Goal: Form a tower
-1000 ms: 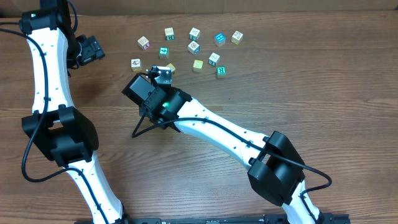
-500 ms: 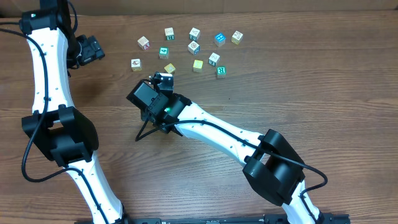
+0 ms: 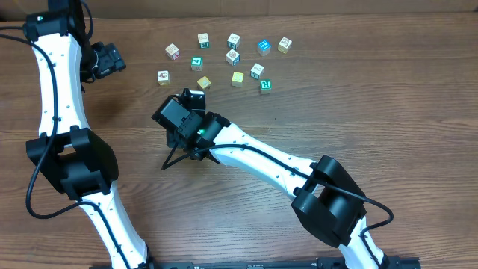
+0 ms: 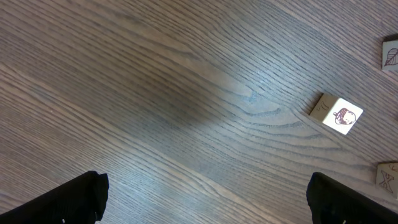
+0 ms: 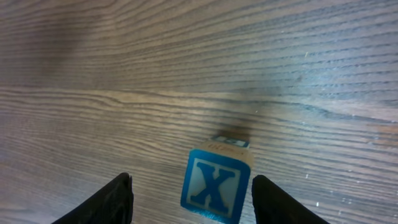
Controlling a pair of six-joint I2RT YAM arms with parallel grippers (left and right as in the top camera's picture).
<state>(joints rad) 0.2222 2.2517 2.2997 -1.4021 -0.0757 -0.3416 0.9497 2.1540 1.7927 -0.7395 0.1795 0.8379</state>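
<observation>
Right gripper straddling the tower, left gripper wide and clear of it.
Overhead: my right gripper sits at 7 o'clock of the loose letter cubes on the wooden table; I can't see the tower here. Left gripper is well apart at 9 o'clock. Left wrist: fingers spread wide over bare wood, nothing between; baby-face cube at 2 o'clock. Right wrist: tower between my fingers, blue X face up, a second cube's edge peeking at its 12 o'clock. Jaws apart, clear gap on the 9 o'clock side, the 3 o'clock finger just beside the cube, not clamped.
</observation>
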